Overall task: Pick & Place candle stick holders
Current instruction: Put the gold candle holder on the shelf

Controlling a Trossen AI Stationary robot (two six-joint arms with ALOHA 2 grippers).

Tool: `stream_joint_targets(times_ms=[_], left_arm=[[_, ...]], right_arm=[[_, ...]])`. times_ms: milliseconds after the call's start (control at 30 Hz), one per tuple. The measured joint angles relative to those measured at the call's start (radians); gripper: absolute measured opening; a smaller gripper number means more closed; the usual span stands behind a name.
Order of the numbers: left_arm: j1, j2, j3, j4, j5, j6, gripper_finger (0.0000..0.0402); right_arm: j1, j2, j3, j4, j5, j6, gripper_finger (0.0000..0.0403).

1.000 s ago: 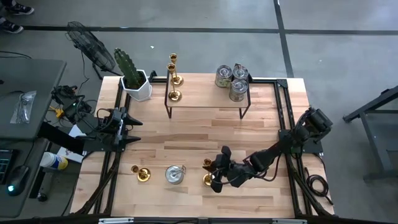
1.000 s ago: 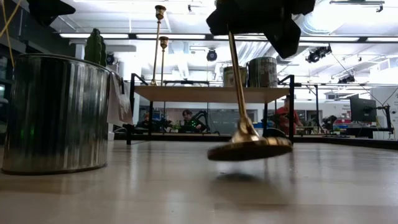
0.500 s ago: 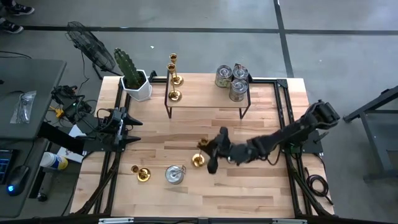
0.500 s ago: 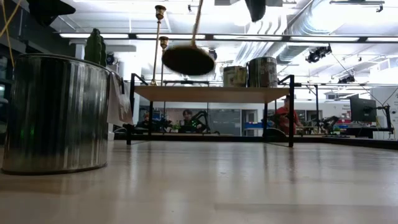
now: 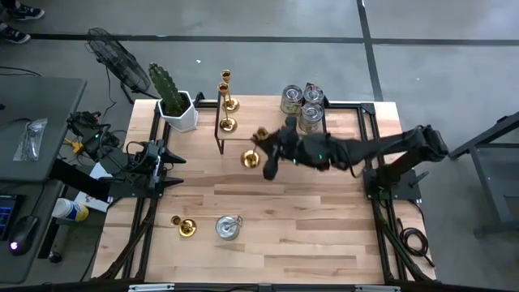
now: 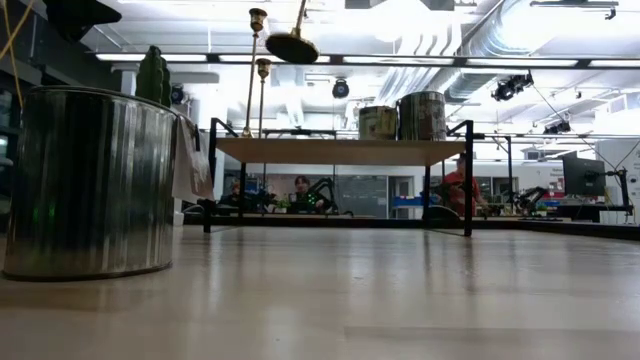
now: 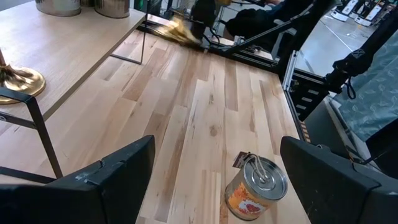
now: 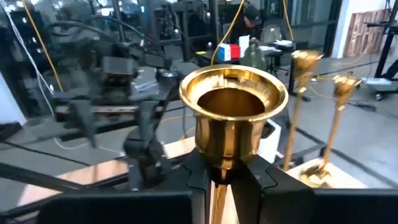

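Above the table [image 5: 268, 243], just in front of the small raised shelf [image 5: 276, 130]: right gripper [image 5: 272, 150], jaws clenched on the slim stem of one shiny gold candlestick [image 5: 251, 158], held airborne, long axis tilted, round flared base toward the left arm's side, cup end [image 8: 233, 99] toward the wrist. On the shelf: two upright gold candlesticks [image 5: 227, 101], three squat silver cans [image 5: 302, 105]. Near table edge: one gold candlestick [image 5: 184, 226], one silver can [image 5: 228, 227]. Left gripper [image 5: 166, 166] at the left edge, jaws released.

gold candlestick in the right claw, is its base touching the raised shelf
Apart. The low view shows the gold candlestick hanging tilted in the air, its round base clearly above the shelf. The right claw grips its stem.
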Motion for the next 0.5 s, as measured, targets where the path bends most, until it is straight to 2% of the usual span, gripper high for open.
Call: stream_joint_targets(times_ms=[167, 500], left_arm=[[0.000, 0.000, 0.000, 0.000, 0.000, 0.000, 0.0342], [0.000, 0.000, 0.000, 0.000, 0.000, 0.000, 0.0342]], right_arm=[[-0.125, 0.000, 0.059, -0.041, -0.109, -0.063, 0.0029], [-0.377, 0.001, 0.123, -0.047, -0.305, -0.065, 0.0029]])
